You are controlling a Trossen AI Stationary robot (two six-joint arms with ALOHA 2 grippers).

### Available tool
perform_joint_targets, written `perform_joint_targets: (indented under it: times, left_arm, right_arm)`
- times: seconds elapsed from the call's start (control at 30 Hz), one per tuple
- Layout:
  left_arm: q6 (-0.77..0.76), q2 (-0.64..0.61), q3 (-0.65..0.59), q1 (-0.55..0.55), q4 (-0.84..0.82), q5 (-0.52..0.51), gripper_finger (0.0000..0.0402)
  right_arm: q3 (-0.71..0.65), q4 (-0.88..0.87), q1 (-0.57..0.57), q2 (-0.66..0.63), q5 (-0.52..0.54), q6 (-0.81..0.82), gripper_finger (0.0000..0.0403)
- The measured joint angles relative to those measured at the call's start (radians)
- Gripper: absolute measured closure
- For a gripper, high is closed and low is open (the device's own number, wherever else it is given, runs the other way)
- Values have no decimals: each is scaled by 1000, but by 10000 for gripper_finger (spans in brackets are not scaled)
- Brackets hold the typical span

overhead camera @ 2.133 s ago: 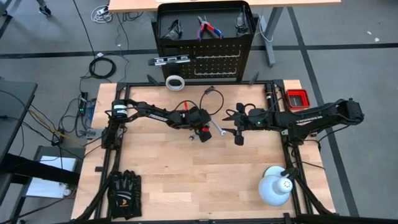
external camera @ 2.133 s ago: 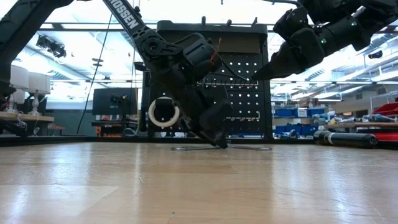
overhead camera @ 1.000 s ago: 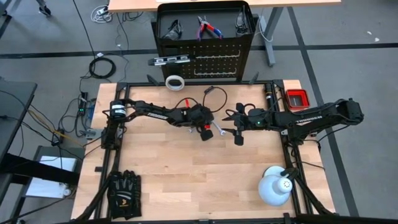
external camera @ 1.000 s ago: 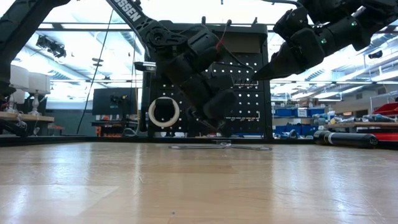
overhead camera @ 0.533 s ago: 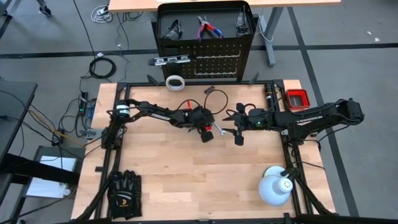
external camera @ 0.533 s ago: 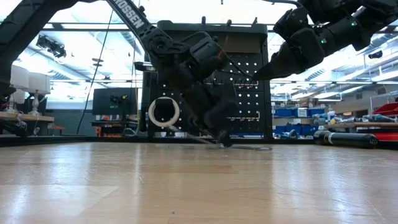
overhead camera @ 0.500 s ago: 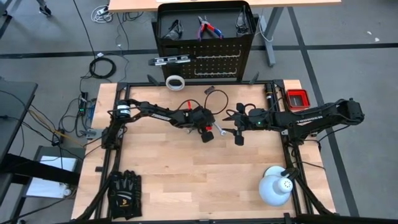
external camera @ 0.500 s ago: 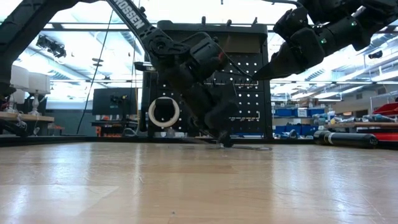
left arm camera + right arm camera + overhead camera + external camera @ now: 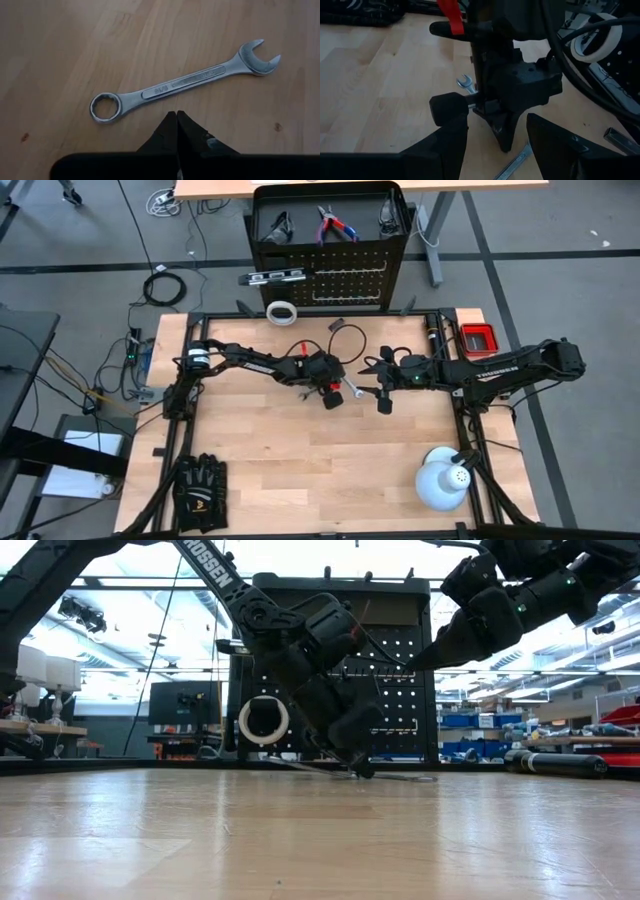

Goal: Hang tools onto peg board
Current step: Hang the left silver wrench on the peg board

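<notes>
left gripper (image 9: 177,116) is pinched shut, empty, and has dropped back beside the wrench (image 9: 180,85) lying flat mid-worktop (image 9: 300,470); you haven't grabbed it yet. right gripper (image 9: 497,135) hovers wide.

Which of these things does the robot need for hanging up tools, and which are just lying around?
For the job:
- wrench on the table, beside the shut left gripper
- tape roll
- level
- pliers and glasses on the shelf
- peg board

Just lying about:
- gloves
- lamp
- red box
</notes>
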Motion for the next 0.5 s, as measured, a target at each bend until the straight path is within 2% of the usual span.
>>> perform_joint_targets:
  times: [0.27,0.5]
  left_arm:
    - [-29,-1,0,0,-1,-2,401]
    - [-60,-36,-3,10,-32,-100,401]
  right_arm:
    - [0,-24,0,0,-21,-41,190]
    - [-1,-40,0,0,-73,-73,190]
